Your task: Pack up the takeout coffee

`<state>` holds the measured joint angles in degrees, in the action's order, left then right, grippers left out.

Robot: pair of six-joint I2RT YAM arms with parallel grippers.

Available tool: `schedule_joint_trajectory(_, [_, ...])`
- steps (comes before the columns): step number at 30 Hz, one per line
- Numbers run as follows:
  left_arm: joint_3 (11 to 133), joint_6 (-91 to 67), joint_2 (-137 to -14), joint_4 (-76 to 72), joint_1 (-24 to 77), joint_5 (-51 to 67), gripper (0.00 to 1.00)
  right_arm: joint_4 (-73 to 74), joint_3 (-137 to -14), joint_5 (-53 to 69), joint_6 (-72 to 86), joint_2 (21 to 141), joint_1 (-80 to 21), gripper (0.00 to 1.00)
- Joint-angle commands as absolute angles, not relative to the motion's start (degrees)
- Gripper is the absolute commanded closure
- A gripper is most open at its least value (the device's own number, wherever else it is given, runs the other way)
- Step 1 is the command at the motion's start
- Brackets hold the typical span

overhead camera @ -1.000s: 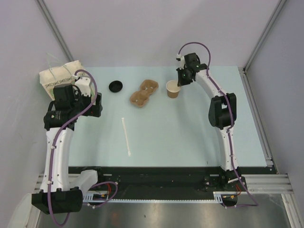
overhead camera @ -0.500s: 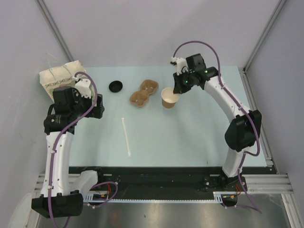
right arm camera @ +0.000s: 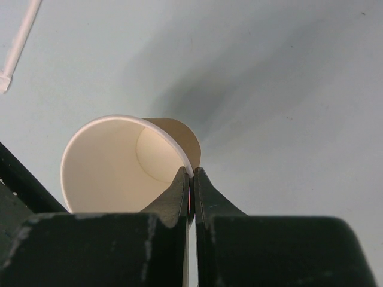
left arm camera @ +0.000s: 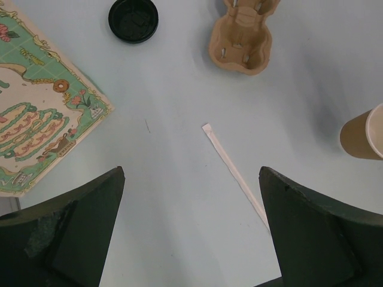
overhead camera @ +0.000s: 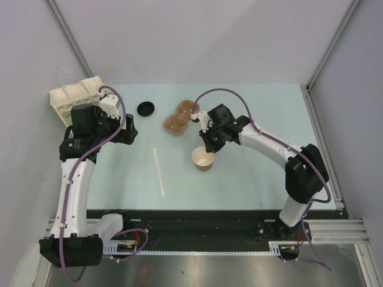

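Note:
The tan paper cup (overhead camera: 203, 159), white inside and without a lid, hangs over the table's middle, pinched by its rim. My right gripper (overhead camera: 210, 147) is shut on the cup's wall (right arm camera: 128, 170), one finger inside and one outside. The cup's edge shows at the right of the left wrist view (left arm camera: 365, 133). The black lid (overhead camera: 145, 108) lies apart at the back left and also shows in the left wrist view (left arm camera: 133, 20). My left gripper (left arm camera: 191, 179) is open and empty, held above the table left of the stir stick.
The brown two-hole pulp carrier (overhead camera: 181, 117) lies at the back centre, just behind the right gripper. A white stir stick (overhead camera: 158, 171) lies left of the cup. A printed paper bag (overhead camera: 75, 95) sits in the back left corner.
My right gripper has carried the cup from the back right, near the carrier, forward and left to the table's middle. The left arm has shifted slightly.

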<state>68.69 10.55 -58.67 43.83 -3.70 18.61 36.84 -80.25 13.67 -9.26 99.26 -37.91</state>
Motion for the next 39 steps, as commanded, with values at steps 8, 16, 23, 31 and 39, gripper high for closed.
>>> schedule_joint_trajectory(8, [72.15, 13.71, -65.72, 41.57, 2.19, 16.26, 0.01, 30.76, -77.43, 12.83, -9.67, 96.42, -39.37, 0.99])
schedule_joint_trajectory(16, [78.57, 16.61, -74.35, 40.52, 4.04, 12.57, 0.0, 30.67, -76.29, 14.41, -9.23, 97.47, -39.55, 0.98])
schedule_joint_trajectory(23, [84.54, 17.05, -85.15, 38.85, 4.39, 10.99, 0.01, 31.38, -76.11, 15.55, -9.41, 96.94, -39.55, 0.84])
schedule_joint_trajectory(31, [96.14, 17.22, -100.78, 40.08, 5.18, 11.43, 0.03, 32.08, -76.03, 16.96, -9.23, 96.94, -39.2, 0.73])
schedule_joint_trajectory(39, [102.21, 18.81, -111.44, 39.38, 6.33, 10.72, 0.09, 31.46, -77.52, 19.77, -8.79, 91.85, -35.25, 0.41])
